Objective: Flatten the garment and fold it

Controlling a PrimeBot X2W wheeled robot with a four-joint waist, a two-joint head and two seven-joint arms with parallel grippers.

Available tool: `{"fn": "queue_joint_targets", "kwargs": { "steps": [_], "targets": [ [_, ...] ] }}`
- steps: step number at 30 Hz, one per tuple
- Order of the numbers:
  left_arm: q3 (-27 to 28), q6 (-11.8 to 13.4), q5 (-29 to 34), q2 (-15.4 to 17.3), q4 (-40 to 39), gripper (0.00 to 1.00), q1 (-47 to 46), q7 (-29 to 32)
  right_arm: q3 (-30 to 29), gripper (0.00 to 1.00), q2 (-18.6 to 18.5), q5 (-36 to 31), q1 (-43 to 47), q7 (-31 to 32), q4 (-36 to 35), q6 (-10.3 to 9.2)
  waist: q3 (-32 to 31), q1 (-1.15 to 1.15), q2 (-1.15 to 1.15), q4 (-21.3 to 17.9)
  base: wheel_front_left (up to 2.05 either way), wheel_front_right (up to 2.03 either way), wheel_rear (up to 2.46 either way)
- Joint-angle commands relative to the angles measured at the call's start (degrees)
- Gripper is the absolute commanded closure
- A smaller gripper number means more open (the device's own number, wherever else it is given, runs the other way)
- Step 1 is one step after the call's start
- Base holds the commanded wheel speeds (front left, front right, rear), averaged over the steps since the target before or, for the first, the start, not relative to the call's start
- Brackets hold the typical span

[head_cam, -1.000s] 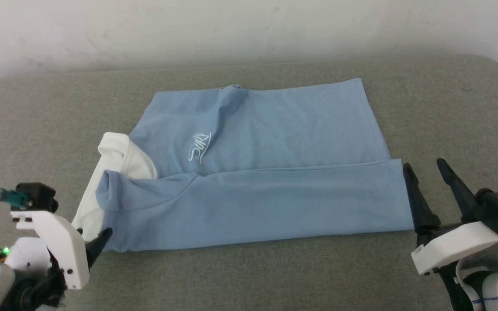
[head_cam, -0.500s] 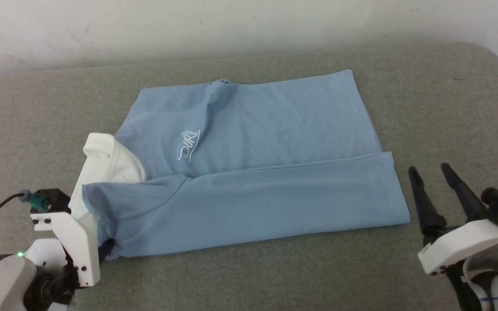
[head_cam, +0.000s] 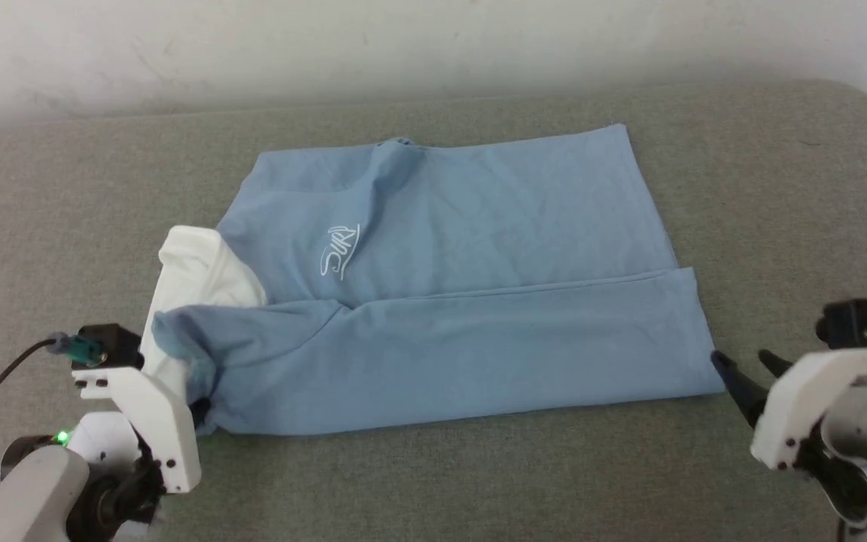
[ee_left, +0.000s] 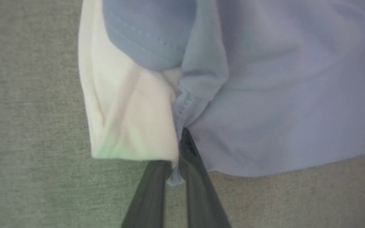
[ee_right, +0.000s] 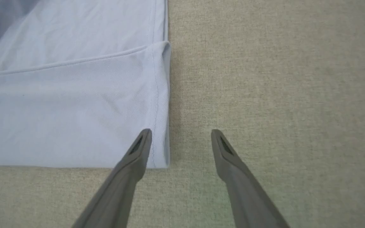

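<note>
Clamping the garment [head_cam: 441, 316] beside collar [head_cam: 193, 278] is left pincer [ee_left: 176, 158]; right pincer [ee_right: 181, 133] gapes at hem [ee_right: 160, 95].

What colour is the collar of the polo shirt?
White. The collar shows best in the left wrist view, beside the light blue polo shirt fabric.

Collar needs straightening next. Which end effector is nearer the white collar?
Left. The left end effector is shut on the shirt right beside the collar; the right end effector stands open at the far hem.
</note>
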Motion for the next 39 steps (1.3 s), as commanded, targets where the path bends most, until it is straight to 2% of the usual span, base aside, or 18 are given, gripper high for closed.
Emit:
{"fn": "queue_joint_targets", "kwargs": {
  "steps": [1, 10, 11, 12, 13, 14, 19, 25, 32, 36, 39],
  "targets": [
    [-0.15, 0.51, 0.26, -0.95, -0.95, 1.00, 0.70, -0.51, 0.92, 0.00, 0.00, 1.12, -2.33, 0.98, 1.40, -0.03, 0.59, -0.01, 0.00, 0.72, 0.00, 0.00, 0.00],
    [0.04, 1.85, 1.00, -0.46, -5.81, 1.00, -0.07, -0.56, 7.11, 0.00, 0.46, 4.12, -13.00, 6.89, 17.01, -0.03, 2.03, -0.01, 0.00, 3.02, 0.00, 0.00, 0.00],
    [-0.02, 1.89, 0.95, -0.55, -5.92, 1.00, -0.01, -0.54, 8.13, 0.14, 0.47, 4.54, -13.47, 8.05, 18.67, -0.03, 2.04, -0.01, 0.00, 3.20, 0.00, 0.00, 0.00],
    [-0.10, 1.92, 0.94, -0.64, -6.03, 1.00, 0.01, -0.55, 8.88, 0.60, 0.54, 5.27, -13.74, 9.60, 20.36, -0.03, 2.07, -0.01, 0.00, 3.42, 0.00, 0.00, 0.00],
    [-0.18, 1.97, 0.98, -0.74, -6.06, 1.00, 0.05, -0.60, 9.50, 0.84, 0.64, 6.01, -13.89, 11.25, 21.80, -0.03, 2.01, -0.01, 0.00, 3.61, 0.00, 0.00, 0.00],
    [-0.23, 2.04, 0.99, -0.82, -6.07, 1.00, 0.14, -0.68, 10.00, 1.00, 0.68, 6.59, -14.00, 12.78, 22.91, -0.03, 1.96, -0.01, 0.00, 3.69, 0.00, 0.00, 0.00],
    [0.06, 2.08, 0.55, -0.99, -5.68, 1.00, 0.88, -1.42, 11.58, 1.00, 0.04, 8.50, -14.80, 16.63, 24.31, -0.03, 1.39, -0.01, 0.00, 3.33, 0.00, 0.00, 0.00],
    [2.46, 2.94, 0.93, 0.67, -7.21, 1.00, 2.12, -4.76, 12.49, 1.00, -2.10, 8.65, -16.36, 11.07, 19.92, -0.03, -1.42, -0.01, 0.00, 2.32, 0.00, 0.00, 0.00],
    [5.78, 7.21, 0.79, 3.99, -13.92, 1.00, 9.94, -7.87, 14.37, 1.00, -4.38, 9.14, -12.68, 7.68, 13.08, -0.03, -6.63, -0.01, 0.00, 2.30, 0.00, 0.00, 0.00],
    [6.69, 10.37, 0.38, 5.67, -18.64, 1.00, 16.02, -7.91, 13.91, 1.00, -5.69, 9.11, -7.72, 7.79, 8.61, -0.03, -8.48, -0.01, 0.00, 2.65, 0.00, 0.00, 0.00],
    [7.28, 12.51, -1.16, 5.51, -21.10, 1.00, 20.94, -7.93, 12.69, 1.00, -5.87, 8.84, -3.28, 9.05, 6.03, -0.03, -8.97, -0.01, 0.00, 2.74, 0.00, 0.00, 0.00]
  ]
}}
